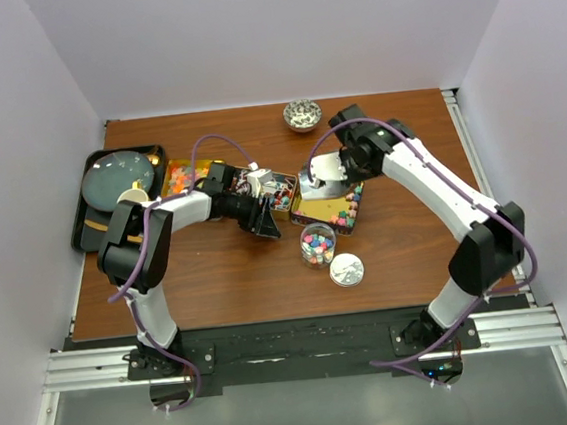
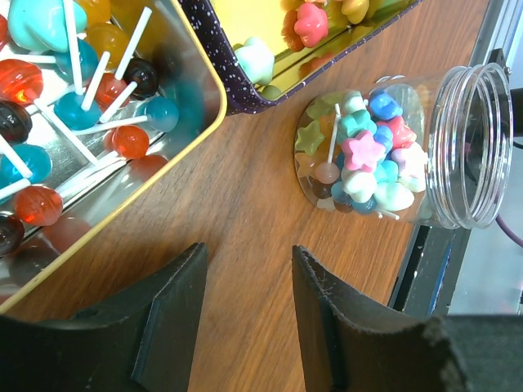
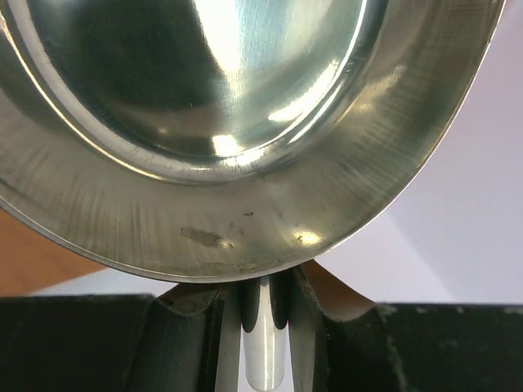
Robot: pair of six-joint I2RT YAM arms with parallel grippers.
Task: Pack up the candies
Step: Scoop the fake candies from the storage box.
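Left wrist view gives the best look at the candies (image 2: 364, 155): pastel stars and hearts piled in a clear jar (image 2: 470, 155) with its lid off. There are more in the purple tin (image 2: 219, 61) just beside it, plus lollipops (image 2: 73, 106) in a silver tin (image 2: 184, 57). The left end effector (image 2: 248, 261) hangs about half open over bare tabletop (image 2: 245, 204), holding nothing. Top external adds the lid (image 1: 346, 269) lying right beside the jar. Right wrist shows the right end effector (image 3: 263, 314) clamped tight on a metal scoop (image 3: 245, 122).
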